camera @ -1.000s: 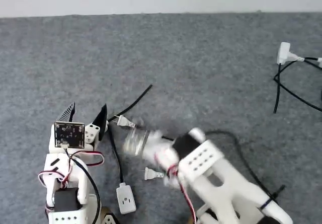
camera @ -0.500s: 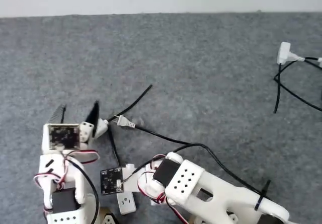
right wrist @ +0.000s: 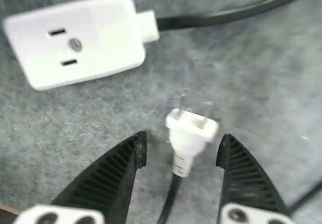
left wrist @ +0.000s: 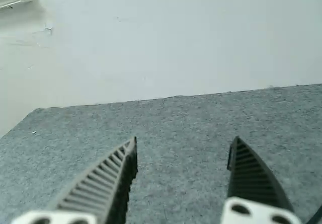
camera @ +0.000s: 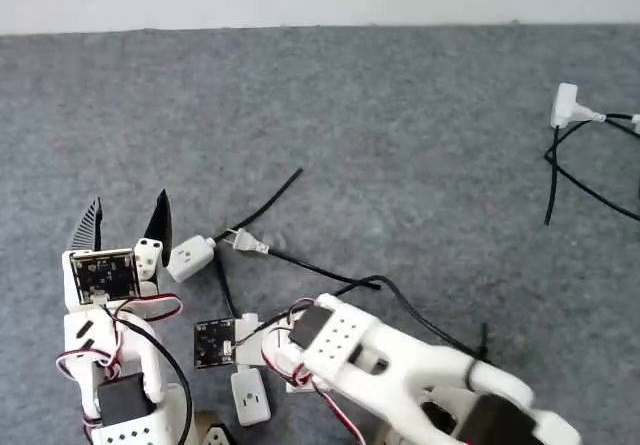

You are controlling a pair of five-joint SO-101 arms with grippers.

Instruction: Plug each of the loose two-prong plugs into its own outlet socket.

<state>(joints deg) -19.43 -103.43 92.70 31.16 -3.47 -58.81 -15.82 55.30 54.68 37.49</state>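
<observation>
My right gripper (right wrist: 182, 140) is open and points down at the grey carpet. A small white two-prong plug (right wrist: 190, 132) lies between its fingers, apart from both, prongs aimed towards a white outlet socket (right wrist: 75, 40) on a black cable. That socket (camera: 250, 393) lies beside the right arm's wrist (camera: 215, 342). My left gripper (camera: 124, 225) is open and holds nothing, just left of a second white socket (camera: 190, 256). Another plug (camera: 246, 241) lies on the carpet, prongs facing that socket. In the left wrist view the left gripper (left wrist: 183, 151) hangs over bare carpet.
Black cables (camera: 330, 273) cross the carpet between the two arms. At the far right a white plug block (camera: 565, 105) sits with more black cable (camera: 560, 175) looping below it. A white wall (left wrist: 161, 38) bounds the carpet at the back.
The right arm has swung left and down, and its gripper now straddles the loose plug next to the near outlet. The left arm has shifted left, uncovering the socket beside it.
</observation>
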